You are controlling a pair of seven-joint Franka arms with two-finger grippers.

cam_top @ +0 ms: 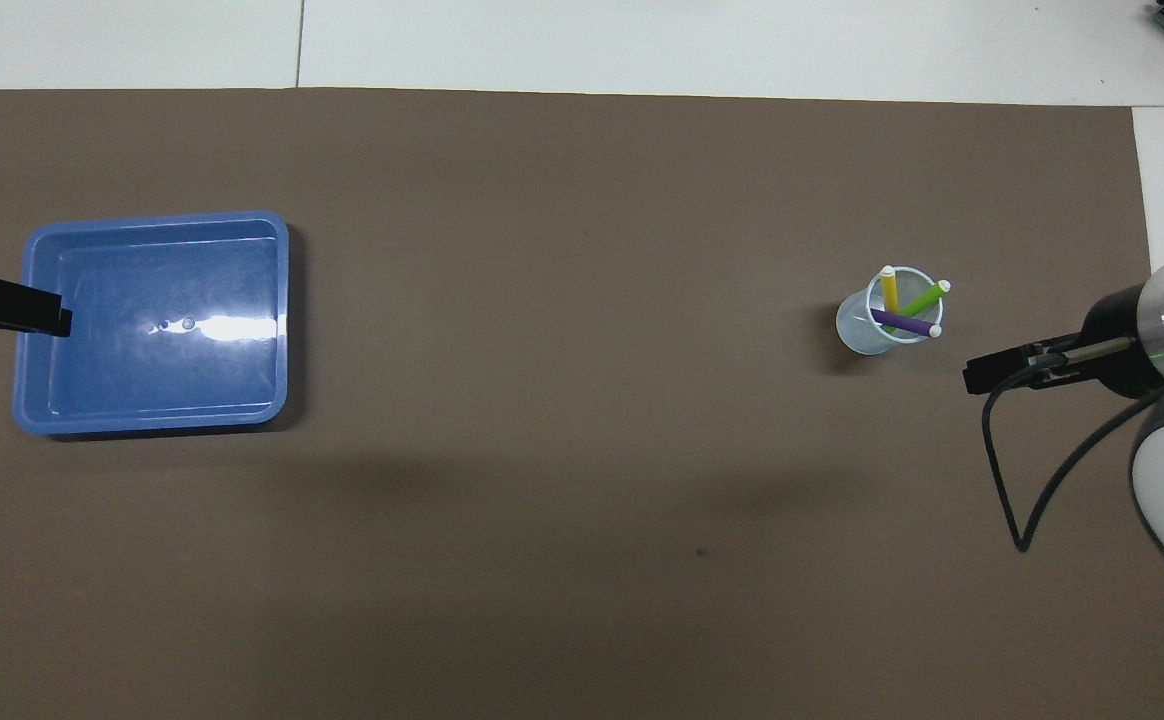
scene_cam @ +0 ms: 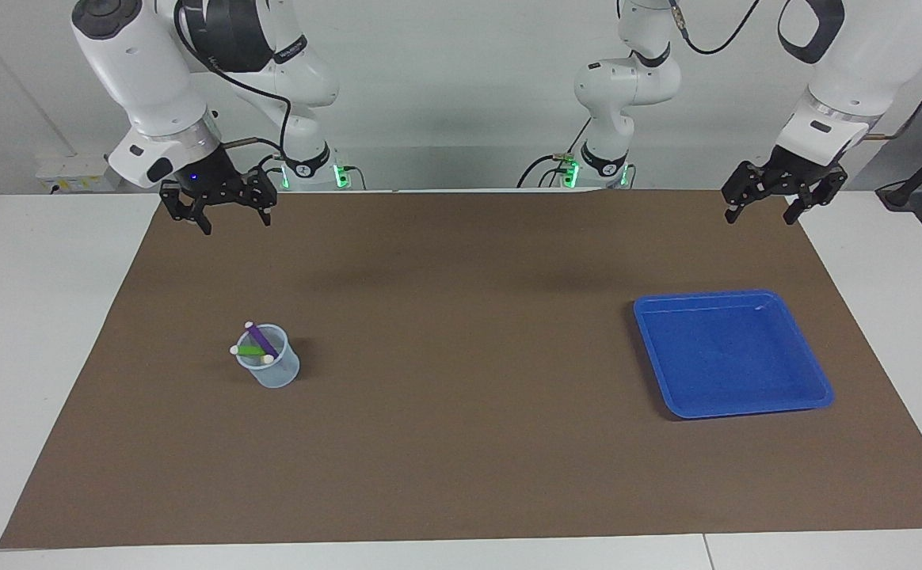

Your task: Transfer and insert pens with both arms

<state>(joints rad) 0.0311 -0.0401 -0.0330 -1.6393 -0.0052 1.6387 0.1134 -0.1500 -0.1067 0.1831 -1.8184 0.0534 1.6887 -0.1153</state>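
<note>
Three pens stand tilted in a pale blue plastic cup [scene_cam: 277,374] toward the right arm's end of the brown mat. They are purple [scene_cam: 261,340], bright green [scene_cam: 251,350] and yellow [cam_top: 889,290]. The cup [cam_top: 857,332] also shows in the overhead view, with the green pen [cam_top: 925,298] and purple pen [cam_top: 904,322] in it. My right gripper [scene_cam: 237,222] hangs open and empty in the air over the mat's edge near its base. My left gripper [scene_cam: 760,218] hangs open and empty over the mat at its own end.
An empty blue tray [scene_cam: 734,297] lies on the mat toward the left arm's end; it also shows in the overhead view [cam_top: 157,218]. A brown mat [scene_cam: 461,443] covers most of the white table.
</note>
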